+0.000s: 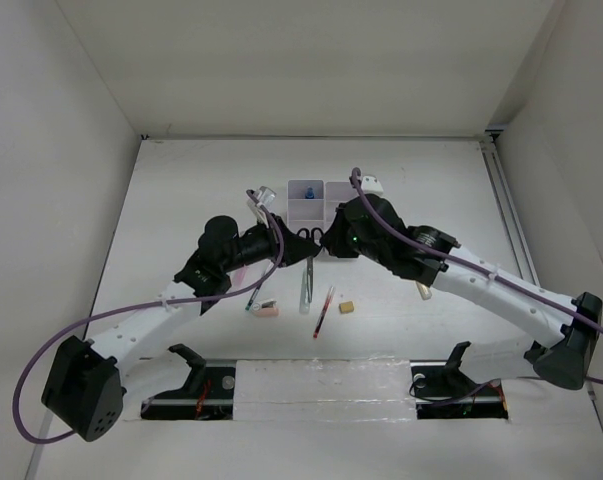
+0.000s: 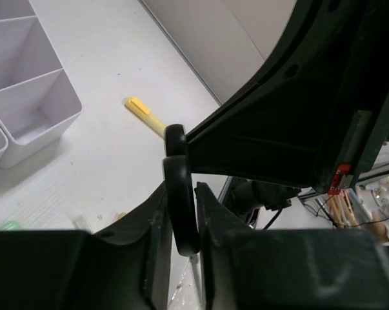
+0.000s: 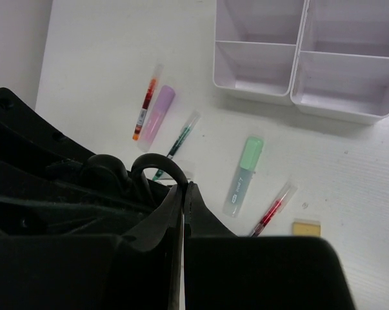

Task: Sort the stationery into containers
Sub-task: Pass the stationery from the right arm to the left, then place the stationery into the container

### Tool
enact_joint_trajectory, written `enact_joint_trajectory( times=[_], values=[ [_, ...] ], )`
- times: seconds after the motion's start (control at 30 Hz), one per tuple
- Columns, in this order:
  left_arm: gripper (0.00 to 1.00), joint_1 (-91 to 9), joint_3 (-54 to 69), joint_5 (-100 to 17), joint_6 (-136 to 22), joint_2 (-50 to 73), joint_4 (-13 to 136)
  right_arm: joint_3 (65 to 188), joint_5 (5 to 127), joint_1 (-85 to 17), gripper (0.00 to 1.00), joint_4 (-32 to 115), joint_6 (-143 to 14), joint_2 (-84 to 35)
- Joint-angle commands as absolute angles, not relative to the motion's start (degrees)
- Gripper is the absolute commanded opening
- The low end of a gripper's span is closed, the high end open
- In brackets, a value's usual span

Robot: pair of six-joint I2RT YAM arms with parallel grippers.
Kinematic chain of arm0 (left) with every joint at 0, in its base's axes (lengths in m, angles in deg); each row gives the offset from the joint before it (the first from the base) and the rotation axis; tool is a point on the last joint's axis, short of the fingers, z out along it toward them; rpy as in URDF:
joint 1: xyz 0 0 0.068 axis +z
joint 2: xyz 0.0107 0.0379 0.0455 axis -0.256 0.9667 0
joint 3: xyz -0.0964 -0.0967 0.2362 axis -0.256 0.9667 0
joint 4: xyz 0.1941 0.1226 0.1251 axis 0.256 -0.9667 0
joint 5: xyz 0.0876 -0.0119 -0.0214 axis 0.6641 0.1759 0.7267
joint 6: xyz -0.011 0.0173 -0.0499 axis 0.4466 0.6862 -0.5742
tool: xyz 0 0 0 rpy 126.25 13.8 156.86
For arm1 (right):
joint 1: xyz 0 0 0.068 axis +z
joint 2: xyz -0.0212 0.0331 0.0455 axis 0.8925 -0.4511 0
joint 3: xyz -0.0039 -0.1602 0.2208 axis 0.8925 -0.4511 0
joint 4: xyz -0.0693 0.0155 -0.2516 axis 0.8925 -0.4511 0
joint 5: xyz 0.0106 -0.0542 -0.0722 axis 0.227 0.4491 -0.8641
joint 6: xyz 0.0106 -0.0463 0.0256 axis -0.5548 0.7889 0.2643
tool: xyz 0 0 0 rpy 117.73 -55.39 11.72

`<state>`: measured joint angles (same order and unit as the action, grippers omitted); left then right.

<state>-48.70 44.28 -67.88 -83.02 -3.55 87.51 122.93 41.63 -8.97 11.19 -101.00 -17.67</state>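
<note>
The black-handled scissors [image 1: 309, 237] are held off the table between both arms, just in front of the white organiser [image 1: 311, 200]. My left gripper [image 2: 181, 187] is shut on one black handle loop [image 2: 180, 213]. My right gripper [image 3: 183, 187] is shut on a handle loop [image 3: 157, 163], arching just beyond its tips. On the table lie a green marker [image 3: 244, 174], two red pens [image 3: 271, 210] [image 3: 146, 103], a pink marker [image 3: 157, 116], a dark pen [image 3: 181, 139], a tan eraser [image 3: 306, 227] and a yellow tube [image 2: 142, 113].
A blue-capped tube [image 1: 309, 190] stands in a far compartment of the organiser. A pink stapler [image 1: 266, 310] lies near the left forearm. The right arm's body [image 2: 297, 110] fills the upper right of the left wrist view. White walls close in the table on three sides.
</note>
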Motion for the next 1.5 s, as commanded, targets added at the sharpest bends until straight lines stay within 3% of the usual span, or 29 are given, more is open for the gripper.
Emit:
enact_joint_trajectory(
  times=[0.0, 0.07, 0.13, 0.23, 0.27, 0.3, 0.33, 0.5, 0.9, 1.23, 1.47],
  values=[
    [0.10, -48.76, 43.05, -67.48, -81.84, -3.51, 91.01, 125.85, 41.71, -7.65, 0.00, 15.16, -100.41, -16.37],
    [0.00, -48.76, 42.53, -67.48, -81.84, -2.98, 91.01, 125.85, 43.20, -7.64, 0.00, 15.69, -100.41, -16.37],
    [0.00, -48.76, 42.52, -66.96, -81.84, -2.46, 91.01, 125.85, 44.25, -7.64, 0.00, 17.43, -99.79, -15.84],
    [0.00, -48.76, 40.94, -63.90, -80.09, -1.75, 89.62, 123.48, 44.87, -7.64, 0.64, 19.12, -99.27, -13.30],
    [0.00, -48.76, 40.94, -62.92, -79.47, -1.75, 89.00, 122.95, 43.22, -7.64, 0.76, 19.12, -99.27, -12.59],
    [0.00, -48.76, 39.63, -61.78, -78.86, -1.75, 88.04, 122.95, 42.07, -7.64, 0.97, 19.12, -99.27, -11.80],
    [0.00, -48.76, 39.62, -60.47, -77.55, -1.75, 88.03, 122.25, 40.76, -7.64, 1.00, 18.34, -99.27, -10.23],
    [0.00, -48.76, 35.94, -51.32, -72.97, -0.45, 88.72, 119.52, 31.62, -7.64, 1.00, 13.24, -99.79, -3.81],
    [0.00, -48.76, 22.59, -42.70, -65.41, 17.12, 109.90, 110.21, 30.99, -7.64, 1.00, 11.12, -99.79, 11.66],
    [0.00, -48.76, 5.27, -46.73, -60.05, 38.23, 114.65, 107.57, 30.99, -7.64, 1.00, 7.97, -99.27, 15.71],
    [0.00, -48.76, 5.25, -49.73, -60.04, 44.12, 122.98, 106.96, 29.84, -7.64, 1.00, 5.42, -99.27, 16.94]
  ],
)
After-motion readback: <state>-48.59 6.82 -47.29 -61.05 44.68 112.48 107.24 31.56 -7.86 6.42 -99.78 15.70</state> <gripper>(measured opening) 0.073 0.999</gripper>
